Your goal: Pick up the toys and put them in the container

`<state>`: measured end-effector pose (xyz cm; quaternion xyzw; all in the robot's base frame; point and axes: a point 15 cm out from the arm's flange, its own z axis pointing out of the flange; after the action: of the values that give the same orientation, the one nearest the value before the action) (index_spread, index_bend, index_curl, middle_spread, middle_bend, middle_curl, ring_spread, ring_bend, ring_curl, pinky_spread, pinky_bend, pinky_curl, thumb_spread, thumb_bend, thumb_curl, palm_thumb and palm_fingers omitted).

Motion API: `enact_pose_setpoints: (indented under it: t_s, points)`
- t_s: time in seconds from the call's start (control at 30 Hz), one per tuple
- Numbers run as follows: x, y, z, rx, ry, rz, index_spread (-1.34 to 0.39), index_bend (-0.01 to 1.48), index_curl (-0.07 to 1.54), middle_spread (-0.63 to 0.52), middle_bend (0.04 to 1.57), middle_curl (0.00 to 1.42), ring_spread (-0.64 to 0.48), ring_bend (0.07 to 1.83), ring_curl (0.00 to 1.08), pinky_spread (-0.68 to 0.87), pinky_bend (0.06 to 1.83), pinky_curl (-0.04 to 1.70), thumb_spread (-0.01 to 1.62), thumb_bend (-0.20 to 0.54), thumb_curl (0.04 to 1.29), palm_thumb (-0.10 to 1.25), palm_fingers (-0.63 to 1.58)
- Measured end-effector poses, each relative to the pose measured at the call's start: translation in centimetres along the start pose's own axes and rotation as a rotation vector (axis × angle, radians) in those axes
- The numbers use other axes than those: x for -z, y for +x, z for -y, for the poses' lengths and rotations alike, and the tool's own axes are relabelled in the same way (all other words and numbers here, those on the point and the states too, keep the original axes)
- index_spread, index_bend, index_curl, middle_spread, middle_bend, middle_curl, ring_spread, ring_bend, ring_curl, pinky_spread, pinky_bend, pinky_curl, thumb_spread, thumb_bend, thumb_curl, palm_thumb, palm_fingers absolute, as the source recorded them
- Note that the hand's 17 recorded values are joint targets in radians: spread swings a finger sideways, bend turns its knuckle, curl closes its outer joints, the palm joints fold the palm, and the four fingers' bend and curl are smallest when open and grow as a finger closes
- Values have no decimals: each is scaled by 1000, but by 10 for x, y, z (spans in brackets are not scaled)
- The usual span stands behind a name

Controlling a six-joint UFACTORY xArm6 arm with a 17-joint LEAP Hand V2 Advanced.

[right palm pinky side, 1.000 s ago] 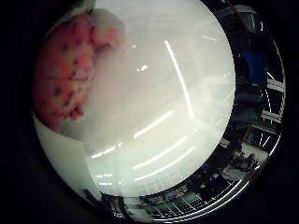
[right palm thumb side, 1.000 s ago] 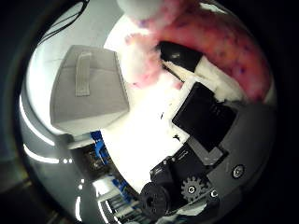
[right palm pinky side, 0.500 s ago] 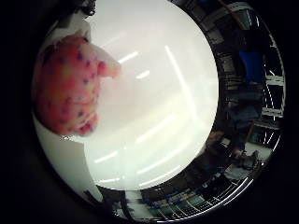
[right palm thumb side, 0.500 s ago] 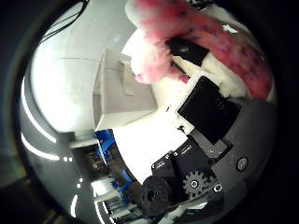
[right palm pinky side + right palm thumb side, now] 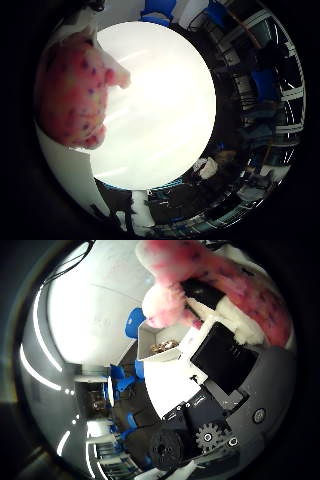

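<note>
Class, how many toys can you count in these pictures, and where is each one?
2. A pink spotted plush toy is held in the robot hand. Something brown lies inside the white container, probably another toy; more may be hidden there.

White table [image 5: 165,125], glossy; grey container [image 5: 150,347] stands on it near edge.

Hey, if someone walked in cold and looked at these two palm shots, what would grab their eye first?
The pink plush toy with dark spots stands out first, pressed close to the palm with the hand's black and white fingers curled round it. Next is the white container on the white table, open, with something brownish inside.
</note>
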<state>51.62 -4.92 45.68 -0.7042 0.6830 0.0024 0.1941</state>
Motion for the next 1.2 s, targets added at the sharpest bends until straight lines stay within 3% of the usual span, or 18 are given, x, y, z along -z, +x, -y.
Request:
enact_pose_setpoints:
  t_s: [0.33,0.57,0.87,1.0,1.1,1.2]
  points:
    - [-2,-98,39,145,136,70,-208,1113,787,-124,1356,692,-175,1481,597,-212,1237,877,1070,-12,671,1066,1159]
    - [-53,-146,82,210,211,90,-206,1114,786,-124,1352,692,-174,1482,596,-219,1206,920,1060,-12,685,1072,1164]
    - [-124,-160,104,222,206,89,-205,1114,783,-124,1350,692,-174,1482,593,-228,1179,962,1040,-17,694,1044,1167]
    - [-149,-150,120,211,238,74,-206,1102,778,-123,1345,689,-175,1477,590,-240,1157,956,1046,-29,677,962,1173]
    - [-160,-143,129,208,259,62,-219,1001,750,-134,1290,657,-185,1443,564,-296,1096,881,1015,-39,655,881,1169]
    - [-168,-138,128,229,245,55,-280,731,689,-174,1175,597,-215,1354,503,-479,980,732,937,-36,641,812,1079]
